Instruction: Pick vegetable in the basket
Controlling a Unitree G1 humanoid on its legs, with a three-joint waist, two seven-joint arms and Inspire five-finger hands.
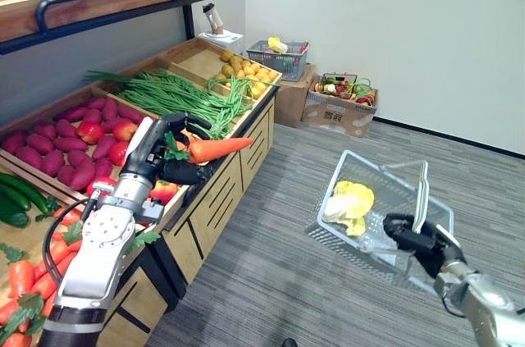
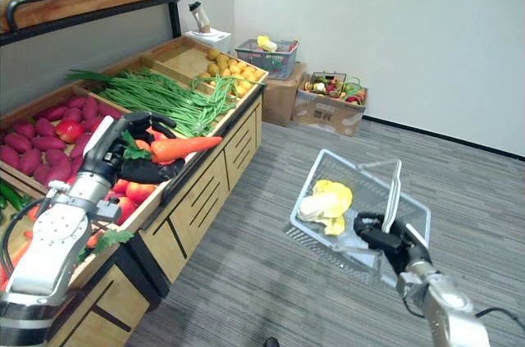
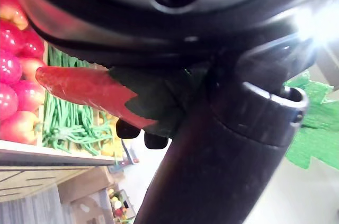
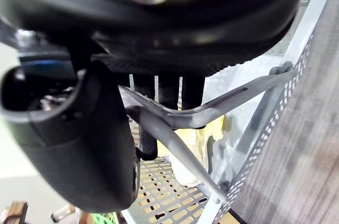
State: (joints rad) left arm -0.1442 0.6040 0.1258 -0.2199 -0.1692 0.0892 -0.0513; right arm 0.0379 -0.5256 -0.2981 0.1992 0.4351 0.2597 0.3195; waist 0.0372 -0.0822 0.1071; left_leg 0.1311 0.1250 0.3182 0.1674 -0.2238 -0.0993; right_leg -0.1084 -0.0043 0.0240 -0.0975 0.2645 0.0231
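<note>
Progress check from us: the carrot (image 1: 215, 148) is up off the stand (image 1: 221, 191), so we'd call the grab itself done. Our left hand (image 1: 182, 171) has its fingers curled round the thick leafy end. The carrot sticks out sideways, tip pointing past the stand's front edge, just beside the green beans (image 1: 176, 91) and above the red fruit (image 1: 74, 146). The left wrist view backs that up, with fingers wrapped on the leafy end and the orange body poking past them.

Our right hand (image 1: 414, 242) is clamped round the handle (image 1: 422, 191) of the wire basket (image 1: 394, 191), which hangs over the floor, well apart from the stand. One pale yellow cabbage (image 1: 349, 202) already lies in the basket.

What's left, as far as we can judge: carry the carrot across the gap, get it over the basket's open top and let go. So roughly halfway for this one, grabbed but not delivered. More carrots (image 1: 20, 281) sit in the near bin if we want them.
</note>
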